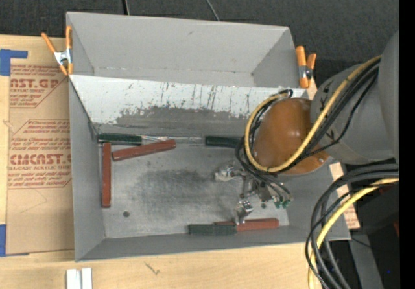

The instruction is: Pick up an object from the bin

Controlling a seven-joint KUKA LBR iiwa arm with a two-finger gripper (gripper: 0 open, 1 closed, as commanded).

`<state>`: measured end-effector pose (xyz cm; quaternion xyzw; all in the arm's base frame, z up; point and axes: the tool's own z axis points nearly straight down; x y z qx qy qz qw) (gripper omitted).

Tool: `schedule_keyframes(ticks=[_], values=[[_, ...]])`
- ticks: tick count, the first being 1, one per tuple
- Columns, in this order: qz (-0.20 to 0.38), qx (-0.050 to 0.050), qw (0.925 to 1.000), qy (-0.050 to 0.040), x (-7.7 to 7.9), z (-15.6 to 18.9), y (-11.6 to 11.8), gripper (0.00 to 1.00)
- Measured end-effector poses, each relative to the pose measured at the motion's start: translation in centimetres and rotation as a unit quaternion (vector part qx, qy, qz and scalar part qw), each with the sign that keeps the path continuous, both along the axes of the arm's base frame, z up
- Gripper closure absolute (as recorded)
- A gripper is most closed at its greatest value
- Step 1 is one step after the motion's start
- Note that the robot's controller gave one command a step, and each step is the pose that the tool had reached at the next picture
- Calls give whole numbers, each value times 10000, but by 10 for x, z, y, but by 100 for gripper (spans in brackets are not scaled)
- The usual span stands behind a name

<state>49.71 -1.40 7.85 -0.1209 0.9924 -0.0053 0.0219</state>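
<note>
1. Plainly, in the camera view the gripper (245, 208) stands low in the bin (84, 151), toward its front right corner, beneath the arm's orange cover (285, 132) and looping cables (259, 151).
2. Whether the gripper is open or closed I cannot tell; its tip is too cluttered to read, and nothing can be seen held in it.
3. Nearest to it is the red stick (259, 223), flat along the front edge; the gripper's tip is at or just above that stick's left end, though contact cannot be made out; the green stick (211, 230) lies end to end with it, toward the front middle.
4. Other things lie well apart:
   - a second red stick (106, 174) along the left wall;
   - a slanted red stick (142, 150) near the back left corner;
   - two dark green sticks by the back edge, one at the left (120, 138) and one right of the middle (220, 142).
5. Progress, as a judgement: the approach looks done, with the gripper low beside a likely target; no pick is shown yet, as every stick lies on the bin floor; a firm grip and the lift clear of the bin are left to do.
</note>
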Motion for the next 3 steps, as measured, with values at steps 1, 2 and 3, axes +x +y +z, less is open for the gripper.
schedule_keyframes(ticks=[1,2,3], values=[[23,0,10000,-5,0,0,4,0],[230,33,9996,158,-5,26,-22,0],[543,-14,9983,191,-9,28,-42,0]])
